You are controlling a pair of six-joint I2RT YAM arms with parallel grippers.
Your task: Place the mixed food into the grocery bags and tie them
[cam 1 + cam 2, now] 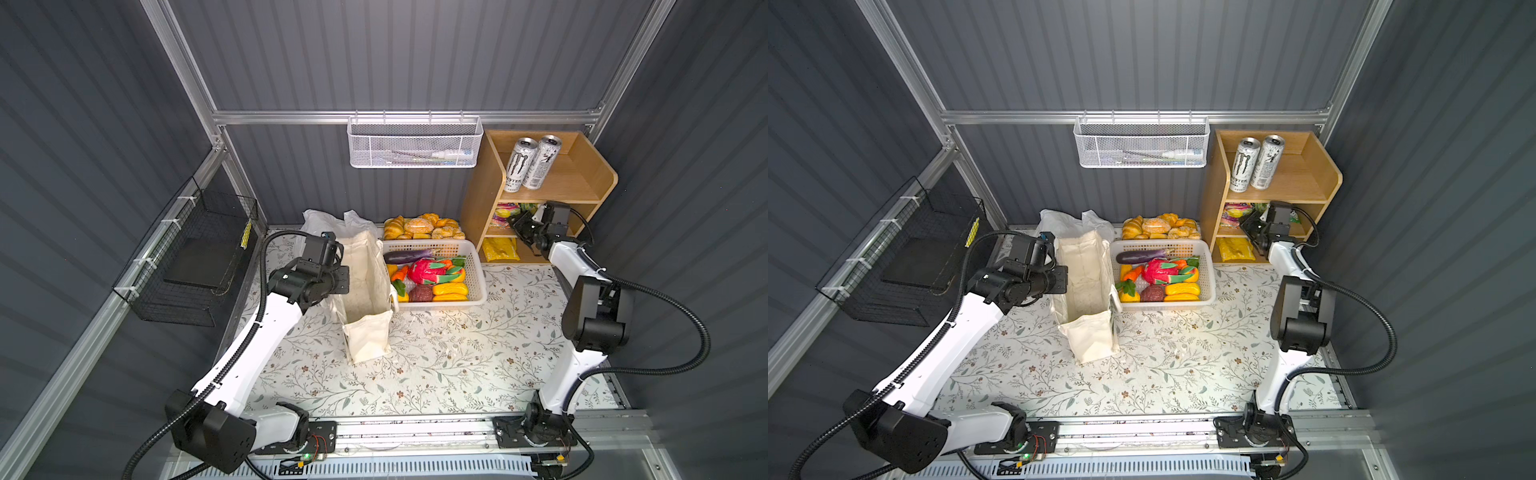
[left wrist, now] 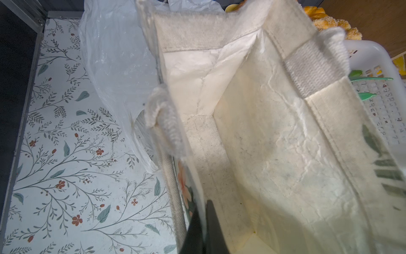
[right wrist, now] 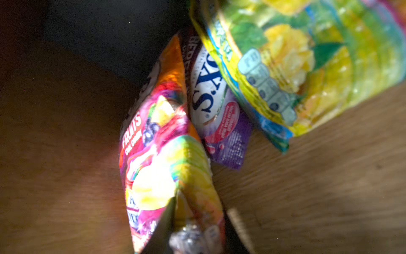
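Note:
The cream canvas tote stands open and empty beside the white basket. The crinkly white plastic bag lies behind it. My left gripper is shut on the tote's near side wall. My right gripper reaches into the shelf's middle compartment. It is shut on the end of a multicoloured snack packet. A purple packet and a green-yellow one lie beside it. Toy produce, including a purple eggplant, fills the basket.
The white perforated basket sits right of the tote, with bread rolls behind it. The wooden shelf holds two cans on top and a yellow packet at the bottom. A black wire basket hangs on the left wall.

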